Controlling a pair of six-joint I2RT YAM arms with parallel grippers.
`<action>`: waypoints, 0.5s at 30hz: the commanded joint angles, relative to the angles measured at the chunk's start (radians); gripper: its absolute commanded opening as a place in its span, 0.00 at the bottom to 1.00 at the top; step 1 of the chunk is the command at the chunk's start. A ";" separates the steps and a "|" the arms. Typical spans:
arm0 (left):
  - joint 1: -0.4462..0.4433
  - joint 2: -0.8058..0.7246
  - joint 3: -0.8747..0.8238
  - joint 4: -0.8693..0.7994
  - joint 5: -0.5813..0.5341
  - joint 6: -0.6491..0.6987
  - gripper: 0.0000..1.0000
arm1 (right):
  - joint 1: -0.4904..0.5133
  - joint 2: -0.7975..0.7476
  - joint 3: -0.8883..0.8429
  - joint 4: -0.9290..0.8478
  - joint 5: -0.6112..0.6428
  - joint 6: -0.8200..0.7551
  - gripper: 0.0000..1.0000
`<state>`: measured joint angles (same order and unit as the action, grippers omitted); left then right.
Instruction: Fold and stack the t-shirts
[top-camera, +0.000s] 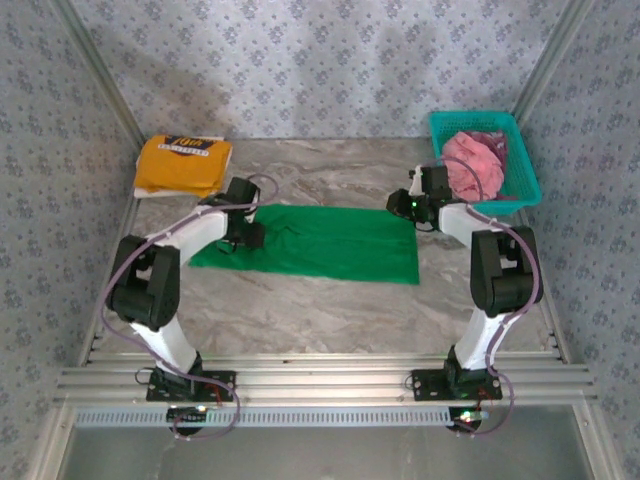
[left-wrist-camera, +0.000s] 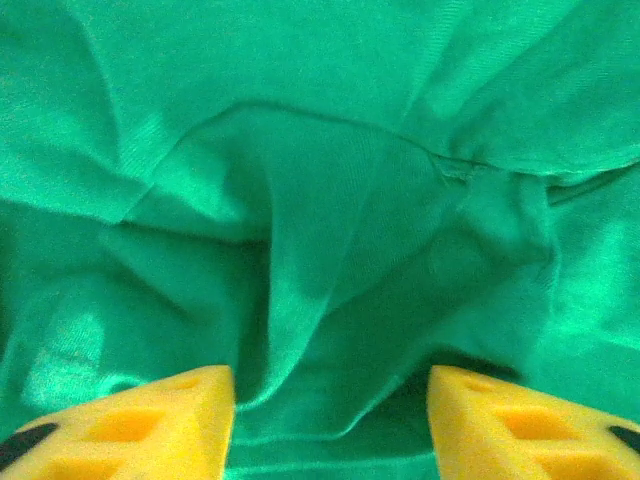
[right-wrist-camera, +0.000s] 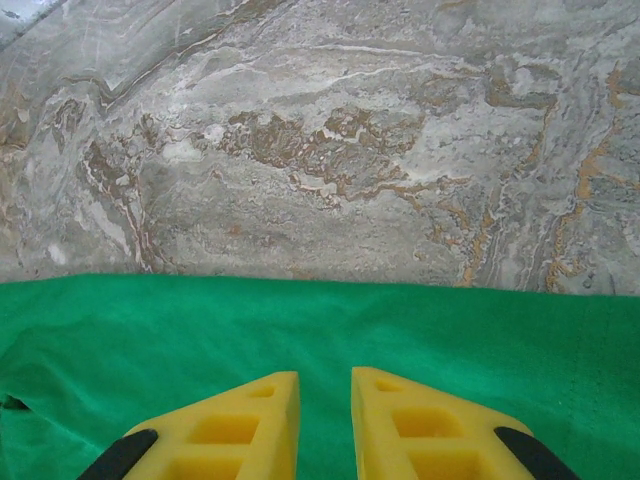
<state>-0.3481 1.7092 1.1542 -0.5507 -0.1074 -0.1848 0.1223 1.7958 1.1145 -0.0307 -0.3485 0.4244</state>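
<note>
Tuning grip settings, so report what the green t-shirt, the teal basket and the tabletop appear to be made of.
Green t-shirt: soft knit cloth, possibly cotton jersey, matte; it drapes in loose folds.
Teal basket: likely moulded plastic; rigid thin rim, even colour.
Tabletop: marble look, grey-brown veining, smooth; could be stone or a printed laminate.

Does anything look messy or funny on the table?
Yes. The green t-shirt lies mostly flat, but its left end is bunched into wrinkly folds right by the left hand. The pink t-shirt is also scrunched in a heap inside the teal basket, not folded.
</note>
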 joint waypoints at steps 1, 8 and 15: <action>0.010 -0.077 0.015 0.011 -0.014 -0.012 0.56 | 0.000 0.020 0.033 -0.014 -0.017 -0.013 0.24; 0.115 0.016 0.122 0.001 0.057 -0.012 0.77 | 0.001 0.012 0.031 -0.013 -0.018 -0.011 0.24; 0.182 0.160 0.253 -0.066 0.045 -0.043 0.82 | 0.000 0.010 0.036 -0.029 -0.020 -0.019 0.24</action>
<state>-0.1825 1.8252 1.3533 -0.5591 -0.0681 -0.1978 0.1223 1.8008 1.1191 -0.0322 -0.3561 0.4240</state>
